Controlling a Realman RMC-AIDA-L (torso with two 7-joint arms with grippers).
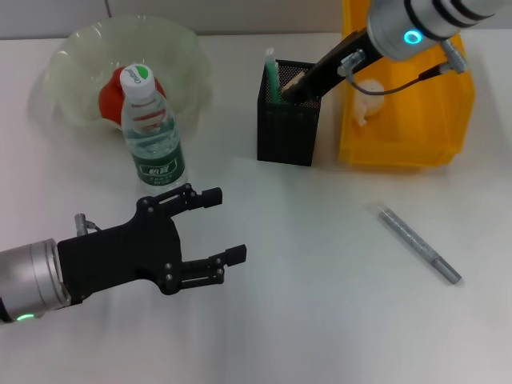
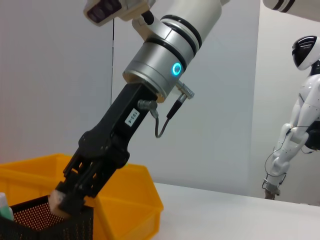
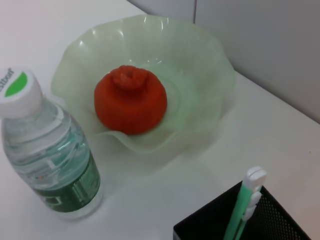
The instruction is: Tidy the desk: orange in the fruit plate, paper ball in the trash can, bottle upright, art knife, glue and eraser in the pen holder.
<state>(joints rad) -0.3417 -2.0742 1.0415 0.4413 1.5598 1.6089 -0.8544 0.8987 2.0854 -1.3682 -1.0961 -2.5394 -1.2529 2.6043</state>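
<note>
The right gripper [image 1: 292, 88] is lowered into the pen holder [image 1: 288, 128], fingers [image 2: 67, 197] clamped on the tan eraser [image 2: 56, 202] at its mouth. The left gripper [image 1: 222, 224] is held spread wide and empty above the white desk [image 1: 320, 304]. A white humanoid robot [image 2: 297, 115] is seen by the wall.

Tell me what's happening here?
The right gripper reaches into the pen holder with a small tan block, apparently the eraser. The left gripper hovers open over the desk. The orange sits in the fruit plate, the bottle upright beside it.
</note>
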